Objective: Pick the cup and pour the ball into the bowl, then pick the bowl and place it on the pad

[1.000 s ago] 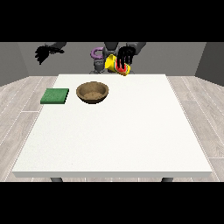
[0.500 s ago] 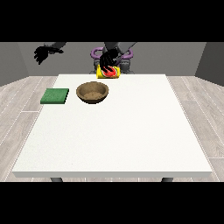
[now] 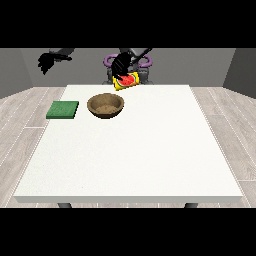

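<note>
A yellow cup [image 3: 126,81] with a red print on its side hangs tipped on its side over the table's far edge, just behind and to the right of the brown bowl [image 3: 105,105]. The hand at the view's right [image 3: 120,65] is shut on the cup from above. I cannot make out the ball. The green pad [image 3: 63,109] lies flat to the left of the bowl. The hand at the view's left [image 3: 47,61] is raised off the table's far left corner, fingers relaxed, holding nothing.
The white table [image 3: 135,155] stretches wide towards the camera. The robot's torso [image 3: 128,62] stands behind the far edge. Grey plank floor surrounds the table.
The hand with the cup has moved left towards the bowl and tipped the cup further onto its side. The other hand has stayed raised at the far left.
</note>
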Available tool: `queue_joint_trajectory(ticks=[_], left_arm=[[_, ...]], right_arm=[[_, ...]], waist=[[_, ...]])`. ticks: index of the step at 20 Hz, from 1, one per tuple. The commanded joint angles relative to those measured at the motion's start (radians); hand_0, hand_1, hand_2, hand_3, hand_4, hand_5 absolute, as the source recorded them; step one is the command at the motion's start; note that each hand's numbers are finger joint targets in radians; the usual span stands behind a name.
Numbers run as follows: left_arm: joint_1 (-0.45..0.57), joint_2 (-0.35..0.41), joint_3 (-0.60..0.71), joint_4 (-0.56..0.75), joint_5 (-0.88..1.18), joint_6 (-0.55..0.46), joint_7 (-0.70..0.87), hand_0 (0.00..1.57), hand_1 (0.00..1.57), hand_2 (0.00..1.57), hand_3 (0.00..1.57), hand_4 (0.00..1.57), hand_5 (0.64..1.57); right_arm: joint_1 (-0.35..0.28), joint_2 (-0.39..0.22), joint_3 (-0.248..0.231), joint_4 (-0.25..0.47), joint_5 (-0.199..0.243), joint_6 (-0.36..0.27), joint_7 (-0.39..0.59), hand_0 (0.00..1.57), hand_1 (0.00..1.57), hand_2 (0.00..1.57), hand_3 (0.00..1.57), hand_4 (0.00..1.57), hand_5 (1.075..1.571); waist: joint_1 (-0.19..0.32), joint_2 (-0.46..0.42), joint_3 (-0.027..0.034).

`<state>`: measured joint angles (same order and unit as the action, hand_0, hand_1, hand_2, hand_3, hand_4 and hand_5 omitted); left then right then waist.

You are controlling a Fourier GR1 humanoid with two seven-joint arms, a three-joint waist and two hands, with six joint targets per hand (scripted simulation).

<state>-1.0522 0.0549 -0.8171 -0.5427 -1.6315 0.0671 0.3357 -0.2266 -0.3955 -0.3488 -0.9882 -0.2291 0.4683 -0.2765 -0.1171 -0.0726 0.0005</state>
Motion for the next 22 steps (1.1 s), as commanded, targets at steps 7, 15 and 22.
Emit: queue_joint_trajectory(ticks=[7,15,22], left_arm=[[0.137,0.022,0.472,-0.184,0.431,0.269,0.061,1.3,1.3,1.57,1.57,1.57,1.156],[0.383,-0.054,0.689,-0.415,1.016,0.461,-0.117,0.0,0.0,0.0,0.0,0.0,1.541],[0.549,-0.055,0.69,-0.595,1.44,0.308,-0.48,0.0,0.0,0.0,0.0,0.0,1.565]], right_arm=[[0.044,0.031,-0.023,-0.011,-0.014,-0.065,0.037,0.0,0.0,0.0,0.0,0.0,1.568],[-0.042,0.121,0.018,-0.057,-0.004,-0.136,0.039,0.0,0.0,0.0,0.0,0.33,1.568],[-0.094,0.265,0.058,-0.091,0.058,-0.339,0.036,0.0,0.0,0.0,0.0,0.21,1.571]], waist=[[0.112,-0.013,-0.013],[0.11,0.155,-0.0259],[0.203,0.224,-0.0075]])
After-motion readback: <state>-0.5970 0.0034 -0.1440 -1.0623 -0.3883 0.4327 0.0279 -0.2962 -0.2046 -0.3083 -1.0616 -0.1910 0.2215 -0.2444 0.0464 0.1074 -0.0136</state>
